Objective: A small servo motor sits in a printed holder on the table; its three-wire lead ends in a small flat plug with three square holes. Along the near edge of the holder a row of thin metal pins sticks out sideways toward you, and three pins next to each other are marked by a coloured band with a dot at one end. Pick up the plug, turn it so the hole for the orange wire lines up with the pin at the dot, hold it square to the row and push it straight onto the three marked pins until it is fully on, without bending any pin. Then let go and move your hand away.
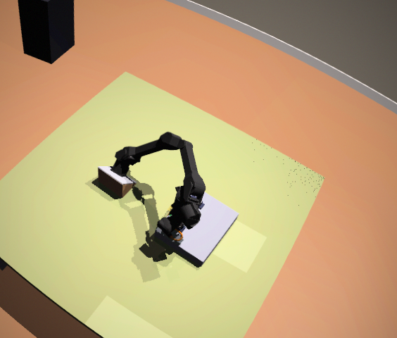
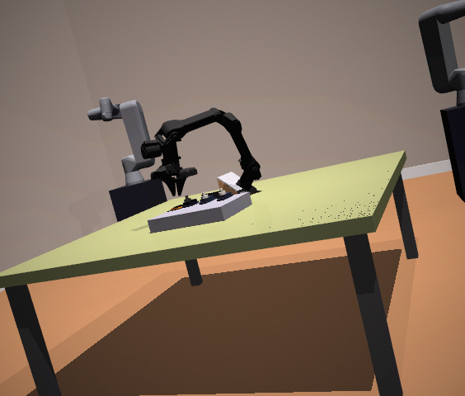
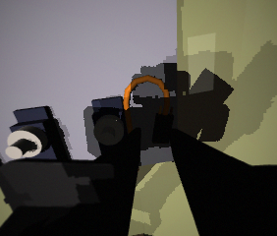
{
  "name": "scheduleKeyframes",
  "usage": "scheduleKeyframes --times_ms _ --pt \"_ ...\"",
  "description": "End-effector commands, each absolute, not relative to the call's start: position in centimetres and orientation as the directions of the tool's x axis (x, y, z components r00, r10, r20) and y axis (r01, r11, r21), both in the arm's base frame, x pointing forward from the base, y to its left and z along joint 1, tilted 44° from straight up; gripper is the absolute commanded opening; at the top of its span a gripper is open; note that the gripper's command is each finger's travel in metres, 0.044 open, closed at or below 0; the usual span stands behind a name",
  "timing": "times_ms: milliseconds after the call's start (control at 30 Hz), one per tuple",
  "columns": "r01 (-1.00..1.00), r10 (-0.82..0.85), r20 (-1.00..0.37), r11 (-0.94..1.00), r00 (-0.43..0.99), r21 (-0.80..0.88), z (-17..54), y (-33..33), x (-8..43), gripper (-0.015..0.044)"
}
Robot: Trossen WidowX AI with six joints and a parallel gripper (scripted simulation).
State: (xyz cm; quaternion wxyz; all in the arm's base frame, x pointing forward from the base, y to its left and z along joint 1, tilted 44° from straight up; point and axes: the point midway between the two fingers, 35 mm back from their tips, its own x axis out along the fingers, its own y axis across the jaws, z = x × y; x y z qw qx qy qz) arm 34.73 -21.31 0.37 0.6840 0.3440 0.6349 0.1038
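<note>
Green bench [image 1: 82, 120] [image 2: 301, 213] [image 3: 276, 147], mid-frame: gripper [image 1: 169, 238] [image 2: 176, 195] [image 3: 155, 133] part-open, nothing held, over plug [image 3: 163, 129] nr centre of wrist view; grasp, align, push-on, release all left.

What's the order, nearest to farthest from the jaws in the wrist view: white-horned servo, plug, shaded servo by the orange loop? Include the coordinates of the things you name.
1. Plug [image 3: 163, 129], just beyond the fingertips.
2. Shaded servo [image 1: 181, 226] [image 2: 187, 200] [image 3: 108, 129], left of the plug.
3. White-horned servo [image 2: 204, 198] [image 3: 34, 116], farther left.
</note>
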Motion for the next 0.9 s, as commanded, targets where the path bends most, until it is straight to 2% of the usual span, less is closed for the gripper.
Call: scheduleKeyframes --times_ms 0,867 --pt "0.345 0.651 -0.741 0.665 0.167 0.662 -1.1 -22.2 33.6 0.0115" --pt "0.354 0.665 -0.728 0.648 0.167 0.674 -4.2 -19.8 34.1 0.0115"
